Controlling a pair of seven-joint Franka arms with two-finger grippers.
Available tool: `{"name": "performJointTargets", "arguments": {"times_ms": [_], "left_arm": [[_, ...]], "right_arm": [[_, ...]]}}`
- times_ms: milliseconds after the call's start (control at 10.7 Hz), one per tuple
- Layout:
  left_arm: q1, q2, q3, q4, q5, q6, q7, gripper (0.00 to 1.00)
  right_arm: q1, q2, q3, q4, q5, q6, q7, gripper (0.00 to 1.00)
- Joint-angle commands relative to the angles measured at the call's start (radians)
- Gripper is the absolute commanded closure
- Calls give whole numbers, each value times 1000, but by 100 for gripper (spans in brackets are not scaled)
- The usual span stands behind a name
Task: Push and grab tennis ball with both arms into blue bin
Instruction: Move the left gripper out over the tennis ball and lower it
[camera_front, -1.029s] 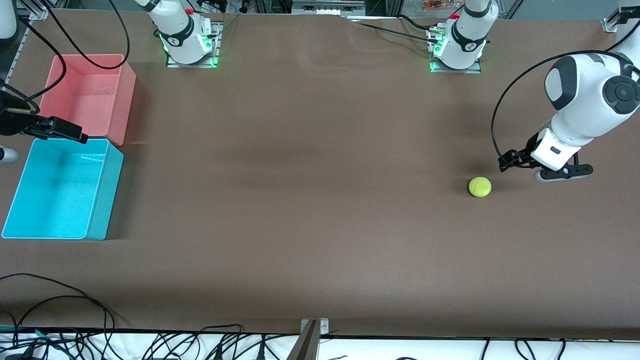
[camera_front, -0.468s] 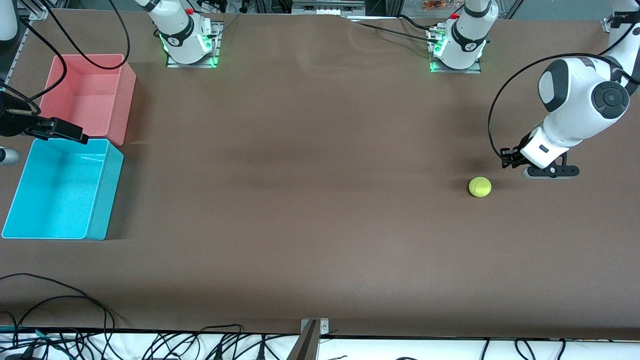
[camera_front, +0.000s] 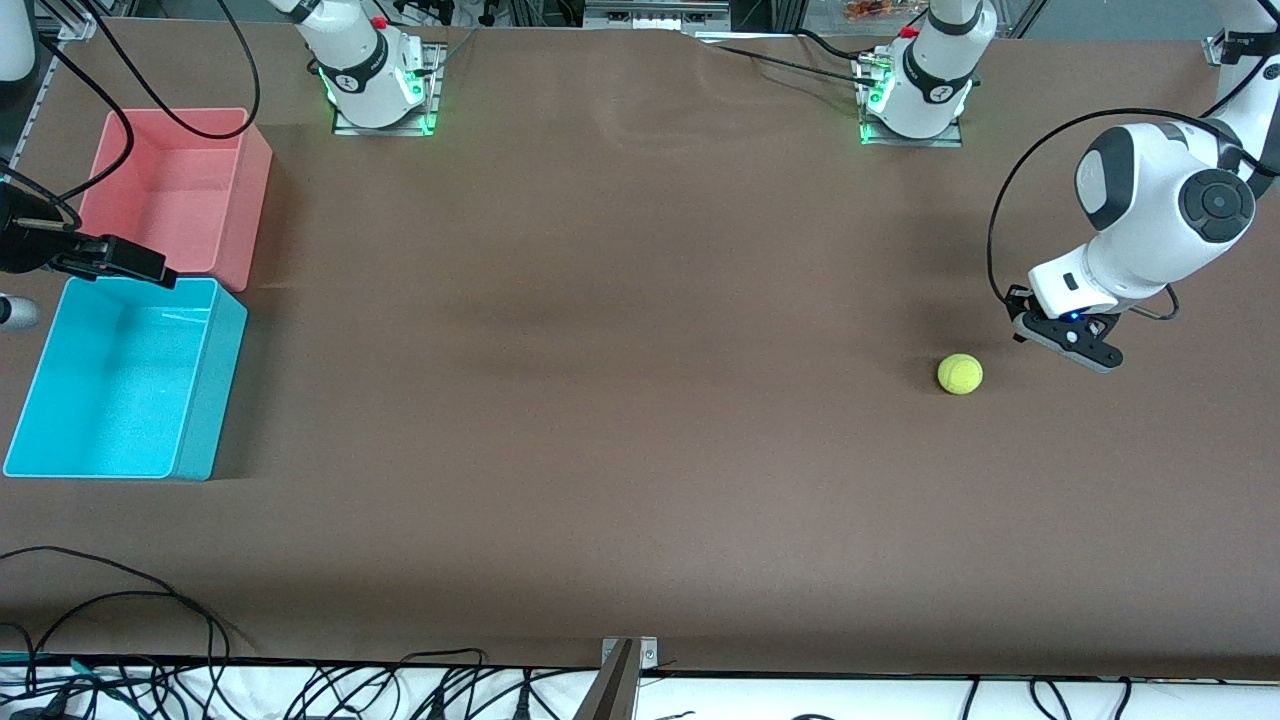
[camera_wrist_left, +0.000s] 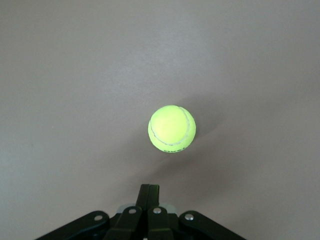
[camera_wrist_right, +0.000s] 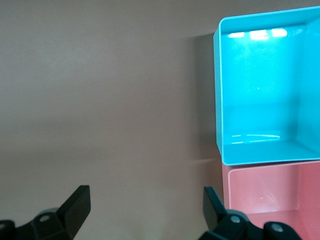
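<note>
Ball (camera_front: 960, 374) lies on the brown bench (camera_front: 640, 450) toward the left arm's end, untouched. Left tool (camera_front: 1068, 340) hovers well above ball and off to its side, on the left arm's end side, fingers (camera_wrist_left: 149, 192) pinched together w/ nothing between, tips pointing down at the bench. Blue bin (camera_front: 205, 385) at the right arm's end, nearer the front camera than the pink bin (camera_front: 250, 190), the two almost touching. Right tool (camera_wrist_right: 145, 205) waits over the bench near both bins, jaws spread wide, holding nothing.
</note>
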Motion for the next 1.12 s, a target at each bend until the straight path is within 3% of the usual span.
{"name": "performJointTargets", "arguments": {"times_ms": [0, 374, 1029], "left_arm": [[31, 45, -3, 0, 30, 54, 259, 100], [46, 128, -3, 8, 16, 152, 593, 100], [66, 248, -3, 46, 15, 256, 796, 100]], "right_arm": [[-3, 0, 2, 8, -5, -15, -11, 0], [-3, 8, 2, 8, -5, -15, -10, 0], [-3, 9, 2, 7, -5, -15, -11, 0]]}}
